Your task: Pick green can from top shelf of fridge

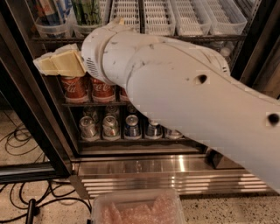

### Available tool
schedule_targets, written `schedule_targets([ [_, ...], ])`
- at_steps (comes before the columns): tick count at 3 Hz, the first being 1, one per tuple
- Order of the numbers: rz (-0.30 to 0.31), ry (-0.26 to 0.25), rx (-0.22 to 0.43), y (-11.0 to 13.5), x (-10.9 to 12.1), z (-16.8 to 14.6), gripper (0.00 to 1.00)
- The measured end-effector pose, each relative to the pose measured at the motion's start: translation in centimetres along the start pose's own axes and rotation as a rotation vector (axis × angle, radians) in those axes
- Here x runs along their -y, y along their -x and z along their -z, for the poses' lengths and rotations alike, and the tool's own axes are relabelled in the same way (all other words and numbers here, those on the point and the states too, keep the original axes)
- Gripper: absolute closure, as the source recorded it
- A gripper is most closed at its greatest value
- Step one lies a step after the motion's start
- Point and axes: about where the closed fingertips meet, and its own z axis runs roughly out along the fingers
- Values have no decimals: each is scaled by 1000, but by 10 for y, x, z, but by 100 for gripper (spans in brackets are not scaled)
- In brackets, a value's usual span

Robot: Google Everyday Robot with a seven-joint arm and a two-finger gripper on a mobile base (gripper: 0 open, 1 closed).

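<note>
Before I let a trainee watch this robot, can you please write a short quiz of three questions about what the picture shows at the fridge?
1. True or false: the gripper holds the green can.
2. Which stands just left of the green can on the top shelf? A) a milk carton B) a blue-and-white tall can C) a glass jar
3. Where is the gripper relative to the green can?

Key
1. False: the can stands on the top shelf, apart from the gripper.
2. B.
3. Lower and to the left, just above the red cola cans.
</note>
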Motion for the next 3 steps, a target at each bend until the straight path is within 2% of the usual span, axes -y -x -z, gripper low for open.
schedule_targets([
  [1,13,-40,41,0,11,2,0],
  [2,14,-106,97,-3,35,3,9],
  [3,18,-136,135,-2,43,-7,9],
])
